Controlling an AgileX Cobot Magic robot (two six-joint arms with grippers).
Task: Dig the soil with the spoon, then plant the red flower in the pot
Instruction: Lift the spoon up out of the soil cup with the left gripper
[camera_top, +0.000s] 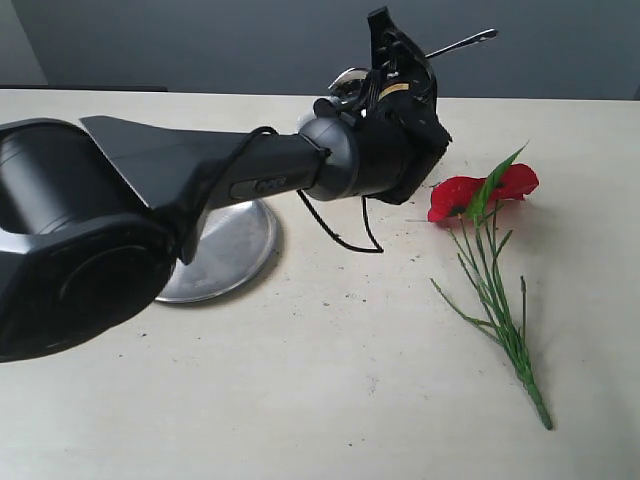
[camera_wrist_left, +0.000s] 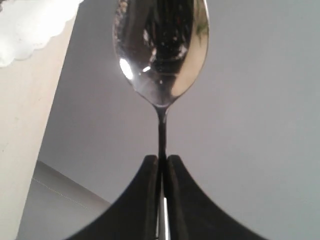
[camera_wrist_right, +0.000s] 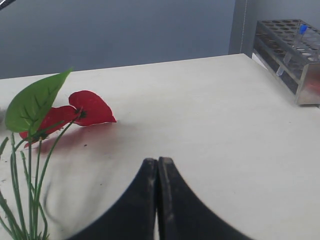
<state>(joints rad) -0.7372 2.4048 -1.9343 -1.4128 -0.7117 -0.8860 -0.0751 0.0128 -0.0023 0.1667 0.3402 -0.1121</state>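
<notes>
Left gripper (camera_wrist_left: 162, 164): my jaws are clenched on the thin handle of the spoon (camera_wrist_left: 160, 50).
Spoon position: held up off the table (camera_top: 350, 400); in the exterior view its handle end sticks out past my gripper toward the back wall.
Spoon bowl: shiny, with fine dark specks (camera_wrist_left: 119, 30) along one edge.
Pot (camera_wrist_left: 25, 30): only a piece of white scalloped rim shows in my left wrist view, clear of the spoon bowl. I cannot see inside it.
Right gripper (camera_wrist_right: 157, 167): my jaws are pressed together with nothing between them, low over the bare table.
Red flower (camera_top: 480, 195): lying flat on the table at the right of the exterior view, with the petals toward the back and the stems toward the camera. Neither gripper touches it.
Steel plate (camera_top: 225, 250): flat on the table, partly under my left arm and well apart from the flower.
</notes>
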